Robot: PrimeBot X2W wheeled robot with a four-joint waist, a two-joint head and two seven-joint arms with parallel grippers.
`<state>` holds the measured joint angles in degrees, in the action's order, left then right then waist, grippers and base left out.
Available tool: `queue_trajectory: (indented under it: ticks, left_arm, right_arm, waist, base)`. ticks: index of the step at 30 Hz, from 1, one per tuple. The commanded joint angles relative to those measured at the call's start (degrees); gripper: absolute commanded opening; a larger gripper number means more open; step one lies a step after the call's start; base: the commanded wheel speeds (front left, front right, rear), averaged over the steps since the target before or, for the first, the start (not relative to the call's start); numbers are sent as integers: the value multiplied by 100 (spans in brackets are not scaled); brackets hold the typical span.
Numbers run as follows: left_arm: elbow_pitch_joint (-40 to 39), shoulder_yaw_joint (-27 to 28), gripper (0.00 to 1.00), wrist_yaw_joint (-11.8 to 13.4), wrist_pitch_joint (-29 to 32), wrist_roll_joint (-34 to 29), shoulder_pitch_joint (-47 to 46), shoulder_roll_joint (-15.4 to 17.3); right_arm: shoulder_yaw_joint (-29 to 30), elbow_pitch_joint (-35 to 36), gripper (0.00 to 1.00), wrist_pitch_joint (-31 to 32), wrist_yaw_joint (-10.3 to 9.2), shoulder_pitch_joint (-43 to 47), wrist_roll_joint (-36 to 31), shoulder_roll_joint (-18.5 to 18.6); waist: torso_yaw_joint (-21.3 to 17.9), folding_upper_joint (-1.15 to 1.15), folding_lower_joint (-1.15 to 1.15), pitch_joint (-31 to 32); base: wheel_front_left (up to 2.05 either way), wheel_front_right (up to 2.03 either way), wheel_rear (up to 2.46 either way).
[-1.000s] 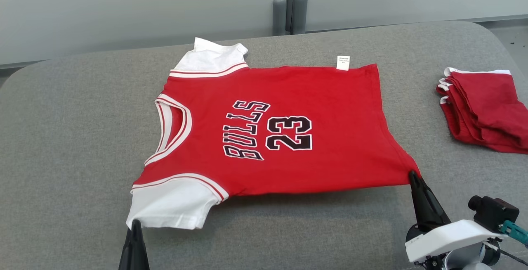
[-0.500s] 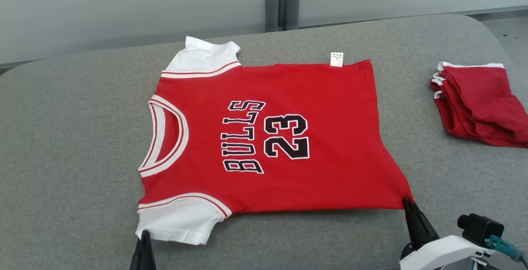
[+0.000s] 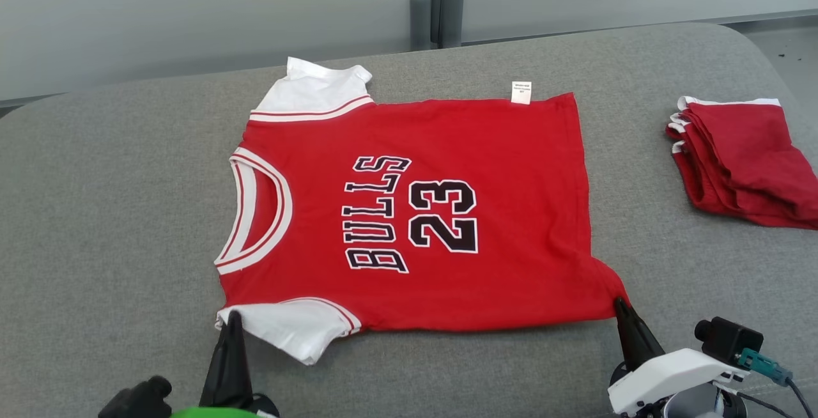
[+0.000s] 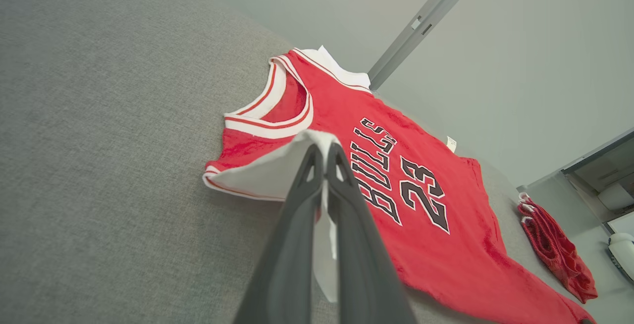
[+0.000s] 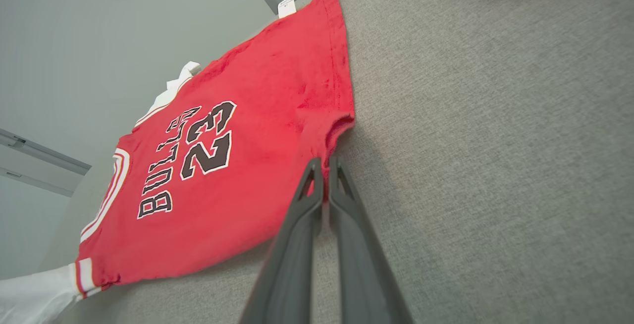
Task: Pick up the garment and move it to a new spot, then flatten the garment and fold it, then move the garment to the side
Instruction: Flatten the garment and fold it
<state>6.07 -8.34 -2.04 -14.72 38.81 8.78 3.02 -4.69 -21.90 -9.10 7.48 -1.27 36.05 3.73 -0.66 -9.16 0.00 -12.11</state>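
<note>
red jersey (image 3: 409, 213) printed "BULLS", "23"

The left gripper (image 3: 234, 317) rises at the lower left of the head view, fingers pointing up and leaning slightly right. Its jaws are closed on the white sleeve of the shirt (image 3: 415, 213), with cloth caught between the tips and lifted. A dark wrist camera (image 3: 137, 399) sits just left of its base. The right gripper (image 3: 618, 304) stands at the lower right, fingers leaning up and left, closed on the shirt's near red corner. Behind it sits the white wrist shell (image 3: 671, 376).
</note>
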Motion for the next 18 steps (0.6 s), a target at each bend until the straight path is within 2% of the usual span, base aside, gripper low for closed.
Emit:
queue_trajectory:
  ticks: [1, 9, 18]
  left_arm:
    - [154, -26, 0, -66, 39, 30, -307, 29]
    - [1376, -59, 0, -314, 67, 172, -1692, 53]
    - [2684, -113, 0, -451, -16, 52, -2956, 36]
  right_arm:
    - [28, -71, 0, 15, 2, -104, 95, 19]
    - [118, -382, 0, 265, 2, -600, 784, -36]
    - [161, -962, 0, 355, 2, -1500, 963, -60]
  waist:
    - [28, 0, 0, 2]
    - [27, 0, 0, -58]
    - [-179, 0, 0, -364]
  base:
    - [0, 0, 0]
    - [0, 0, 0]
    - [0, 0, 0]
